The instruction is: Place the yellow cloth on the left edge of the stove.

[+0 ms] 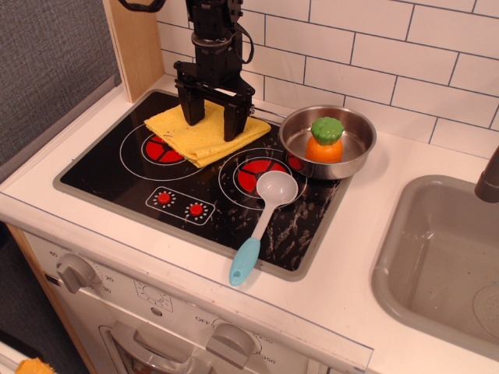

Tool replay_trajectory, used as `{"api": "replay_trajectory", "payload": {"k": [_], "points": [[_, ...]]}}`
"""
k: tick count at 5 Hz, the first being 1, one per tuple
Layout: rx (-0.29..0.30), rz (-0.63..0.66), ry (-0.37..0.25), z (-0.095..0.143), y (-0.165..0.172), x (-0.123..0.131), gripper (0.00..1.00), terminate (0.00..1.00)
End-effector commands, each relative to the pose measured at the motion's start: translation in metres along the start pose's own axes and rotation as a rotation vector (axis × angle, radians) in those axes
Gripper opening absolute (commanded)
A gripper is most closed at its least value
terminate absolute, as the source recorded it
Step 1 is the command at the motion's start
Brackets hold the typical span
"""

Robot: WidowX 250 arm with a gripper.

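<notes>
observation.image: open claw (pixel 212 123) over flat folded yellow cloth (pixel 199 134).

Robot arm (pixel 212 31) seen only in lower part, finished entirely in black. Wrist section built as stacked, roughly cylindrical blocks; detail lost in dark finish. Thin black cable looped at right side of wrist, against white tiles. Second black cable loop glimpsed at top edge, left of arm. Gripper (pixel 211 125) black: wide horizontal crossbar, two long flat fingers (pixel 189 104) hung from its ends. No markings discernible.
</notes>
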State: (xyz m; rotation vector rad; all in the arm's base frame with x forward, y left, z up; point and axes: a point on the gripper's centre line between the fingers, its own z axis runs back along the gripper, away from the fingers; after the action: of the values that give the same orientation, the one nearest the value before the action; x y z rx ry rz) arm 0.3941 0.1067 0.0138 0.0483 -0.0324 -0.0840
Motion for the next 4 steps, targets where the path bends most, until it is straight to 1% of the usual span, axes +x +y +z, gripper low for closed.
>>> {"api": "replay_trajectory", "payload": {"k": [1,2,3,4], "points": [[0.012,0.016,0.019,0.007,0.007,-0.015,1.00,0.00],[0.044,0.050,0.056,0.012,0.012,-0.041,1.00,0.00],[0.053,0.131,0.088,0.009,0.034,-0.067,1.00,0.00],[0.042,0.198,0.140,-0.001,0.054,-0.093,1.00,0.00]]}}
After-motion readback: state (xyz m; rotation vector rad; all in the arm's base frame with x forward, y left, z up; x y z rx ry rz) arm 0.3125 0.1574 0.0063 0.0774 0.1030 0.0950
